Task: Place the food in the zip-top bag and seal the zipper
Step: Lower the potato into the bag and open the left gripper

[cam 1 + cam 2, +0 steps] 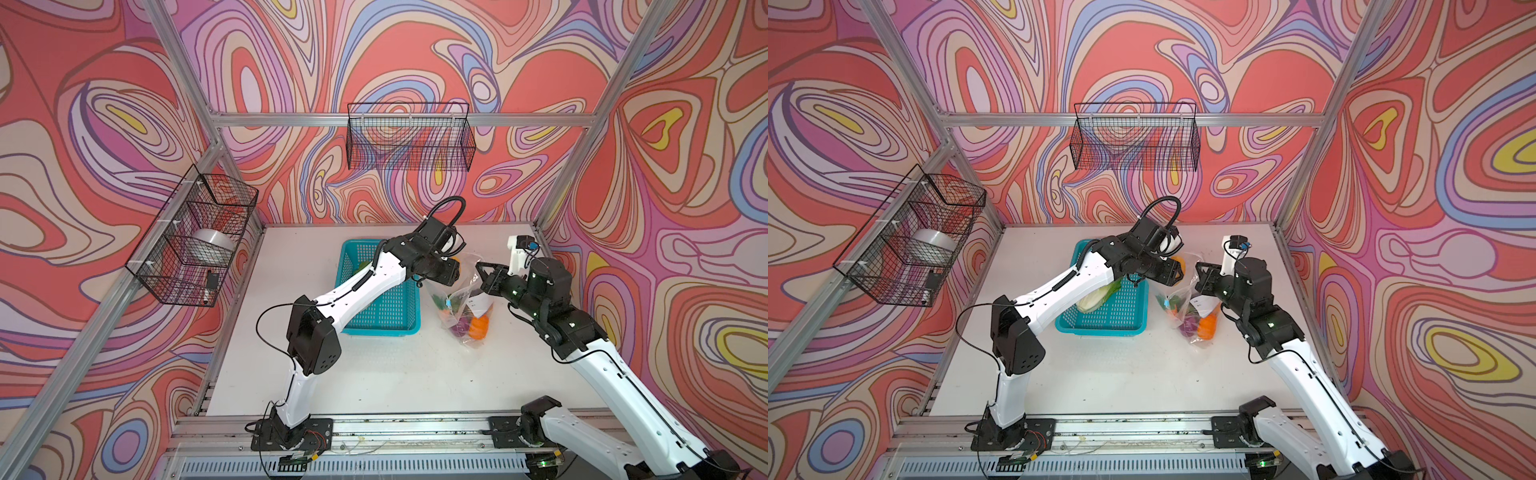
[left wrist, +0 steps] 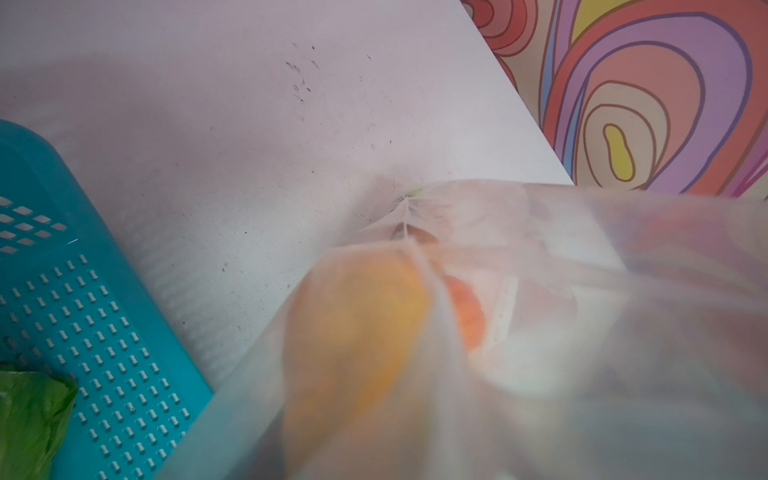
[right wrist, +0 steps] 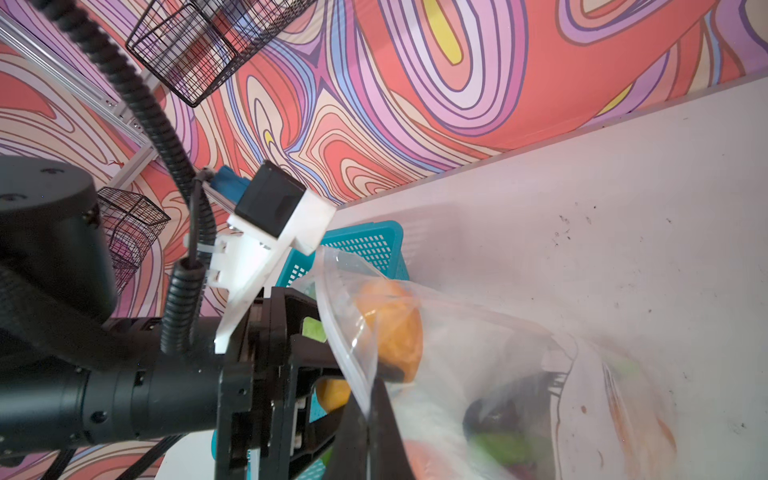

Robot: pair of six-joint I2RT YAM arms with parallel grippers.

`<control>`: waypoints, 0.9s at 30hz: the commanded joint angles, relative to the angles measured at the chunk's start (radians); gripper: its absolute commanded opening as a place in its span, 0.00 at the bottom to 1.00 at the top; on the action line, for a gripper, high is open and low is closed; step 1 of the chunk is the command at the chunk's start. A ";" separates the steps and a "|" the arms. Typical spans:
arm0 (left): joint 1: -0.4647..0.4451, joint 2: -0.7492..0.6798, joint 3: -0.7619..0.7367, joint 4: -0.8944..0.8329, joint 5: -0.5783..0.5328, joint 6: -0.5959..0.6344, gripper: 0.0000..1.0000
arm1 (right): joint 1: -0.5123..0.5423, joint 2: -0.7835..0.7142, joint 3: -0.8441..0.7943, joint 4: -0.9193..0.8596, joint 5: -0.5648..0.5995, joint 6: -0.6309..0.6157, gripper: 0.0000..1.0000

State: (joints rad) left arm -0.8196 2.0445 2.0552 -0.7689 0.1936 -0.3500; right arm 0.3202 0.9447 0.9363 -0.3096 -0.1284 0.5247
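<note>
One tan-orange toy potato [image 3: 392, 324] is seen just inside the mouth of the large clear floppy zip-top bag [image 1: 468, 266], which is propped on the white tabletop [image 1: 374, 374] beside the teal perforated plastic basket [image 1: 386, 307]. The bag's rim is clamped by the closed jaws of the right gripper [image 1: 481, 268]; the left gripper [image 1: 454, 274] is placed at the potato, but whether its jaws are gripping it cannot be told.

Clear zip-top bag [image 1: 468, 268] — mouth open, vegetables [image 1: 478, 326] inside
</note>
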 commanded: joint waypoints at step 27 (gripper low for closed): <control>-0.007 0.053 0.086 -0.065 -0.060 0.028 0.91 | -0.001 0.043 0.046 0.027 -0.007 0.033 0.00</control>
State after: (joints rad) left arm -0.8242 2.1002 2.1136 -0.7937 0.1516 -0.3256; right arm 0.3199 1.0023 0.9516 -0.2996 -0.1314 0.5564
